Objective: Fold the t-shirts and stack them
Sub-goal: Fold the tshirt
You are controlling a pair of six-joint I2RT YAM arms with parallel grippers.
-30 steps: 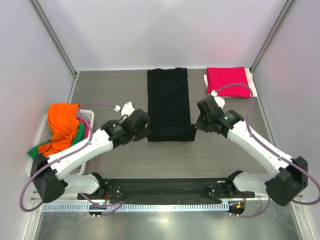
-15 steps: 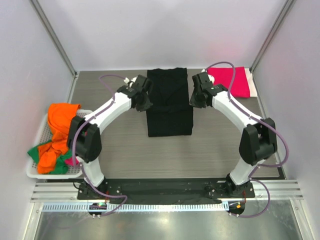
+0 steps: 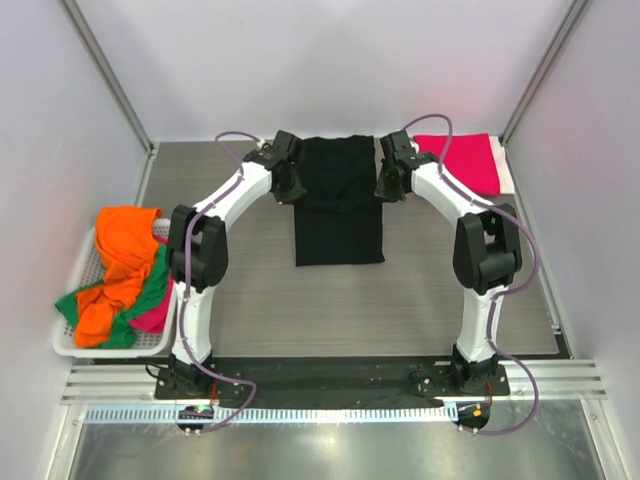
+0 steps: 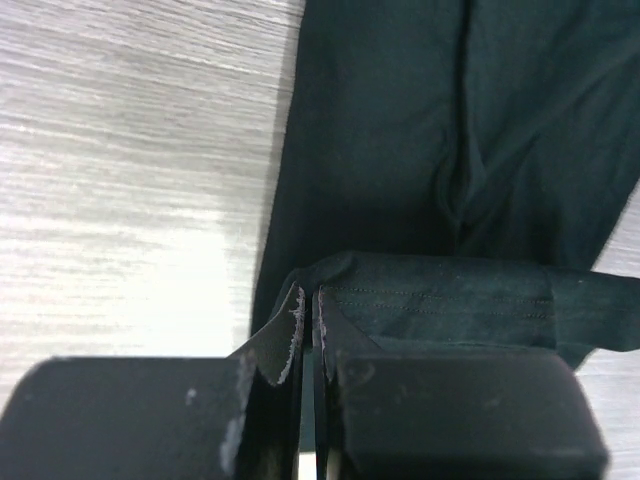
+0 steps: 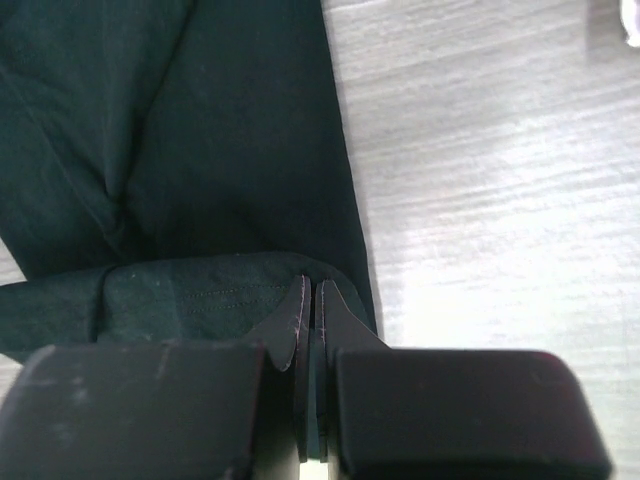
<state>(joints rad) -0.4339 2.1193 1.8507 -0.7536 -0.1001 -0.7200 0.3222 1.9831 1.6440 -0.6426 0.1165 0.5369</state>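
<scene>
Centre: black t-shirt, plain. 1 o'clock: crimson-pink t-shirt, plain. 9 o'clock: orange t-shirt and green t-shirt in white mesh basket. Bench: grey, streaked wood grain.

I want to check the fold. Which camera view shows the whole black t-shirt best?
The top external view: the whole black t-shirt shows there. The wrist views show only the hem pinched in the left gripper and the right gripper, with some nearby cloth.
</scene>
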